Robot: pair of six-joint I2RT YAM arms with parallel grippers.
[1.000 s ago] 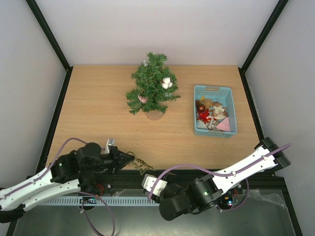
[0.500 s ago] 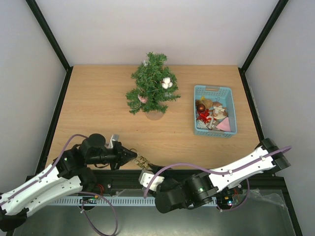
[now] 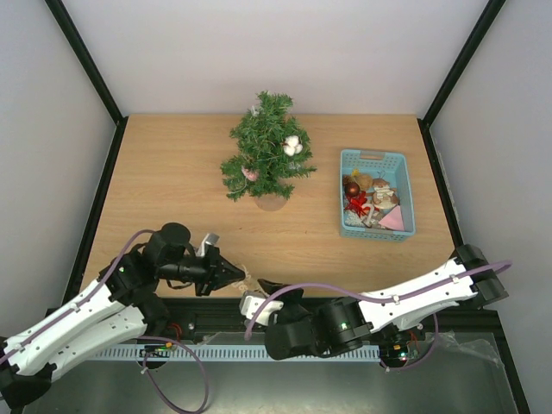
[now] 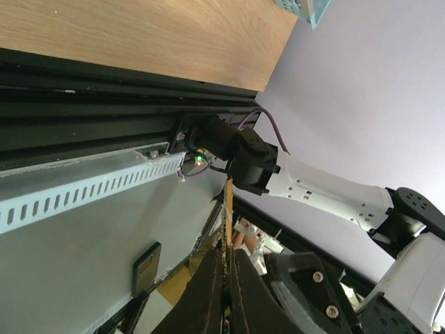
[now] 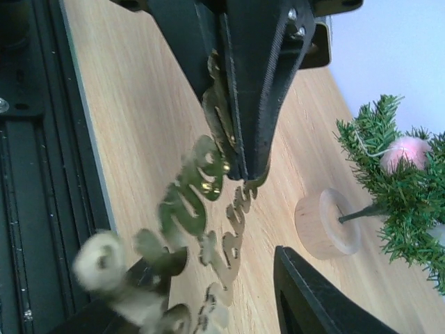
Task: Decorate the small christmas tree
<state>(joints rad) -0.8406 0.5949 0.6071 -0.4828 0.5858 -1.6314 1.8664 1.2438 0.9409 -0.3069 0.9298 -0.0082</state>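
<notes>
The small christmas tree (image 3: pixel 263 159) stands on its tan base at the far middle of the table, with a white ornament (image 3: pixel 292 145) and a pink one (image 3: pixel 249 173) on it. It also shows in the right wrist view (image 5: pixel 398 182). My left gripper (image 3: pixel 235 276) is at the table's near edge, shut on a flat gold lettering ornament (image 3: pixel 251 284). The left wrist view shows the ornament edge-on (image 4: pixel 228 205). My right gripper (image 3: pixel 274 287) is open just right of it. In the right wrist view the ornament (image 5: pixel 208 182) hangs from my left gripper's fingers (image 5: pixel 316 296).
A light-blue basket (image 3: pixel 345 185) with several ornaments stands right of the tree. The black rail (image 3: pixel 216 315) runs along the table's near edge under both grippers. The tree's round base (image 5: pixel 327 226) is beyond the ornament in the right wrist view.
My left arm has swung forward and right a little with the ornament. My right wrist has moved left and up, bringing its open fingers beside the ornament.
</notes>
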